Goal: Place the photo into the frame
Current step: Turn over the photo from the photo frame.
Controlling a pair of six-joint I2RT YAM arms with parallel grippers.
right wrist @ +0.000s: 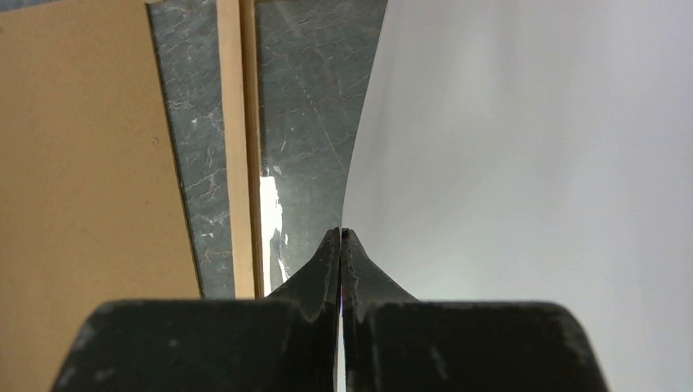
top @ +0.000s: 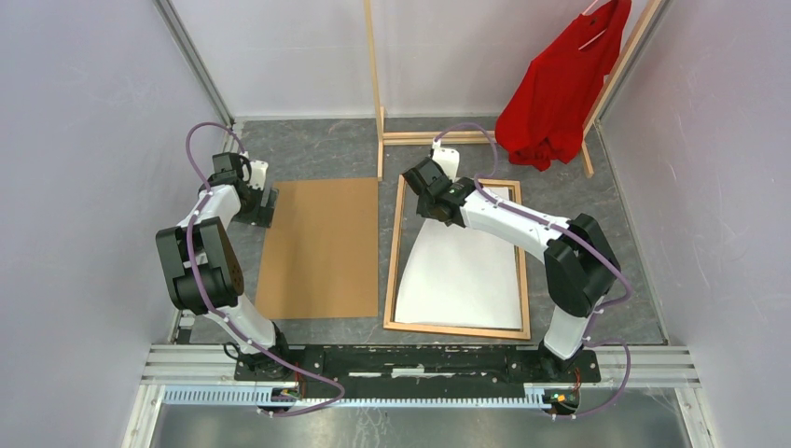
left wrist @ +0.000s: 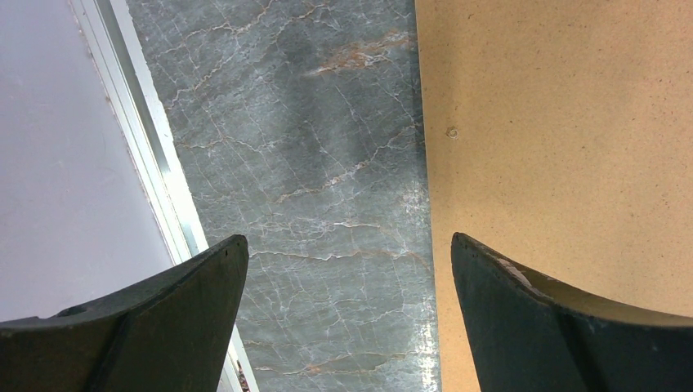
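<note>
Working on the grey marbled surface (top: 326, 149), with the frame (top: 455, 329) lying flat on it just right of the brown backing panel (top: 322, 247). Getting the photo (top: 462, 280) partway in: resting its near end, white back up, inside the frame's strips, while holding its far end raised and bowed, not yet seated. Pinching that raised edge in the right gripper (right wrist: 341, 237), closed tight on the sheet. Hovering the left gripper (left wrist: 347, 241) spread wide and empty over the panel's left edge. Leaving, judging by this, only lowering and flattening the far end within the strips.
</note>
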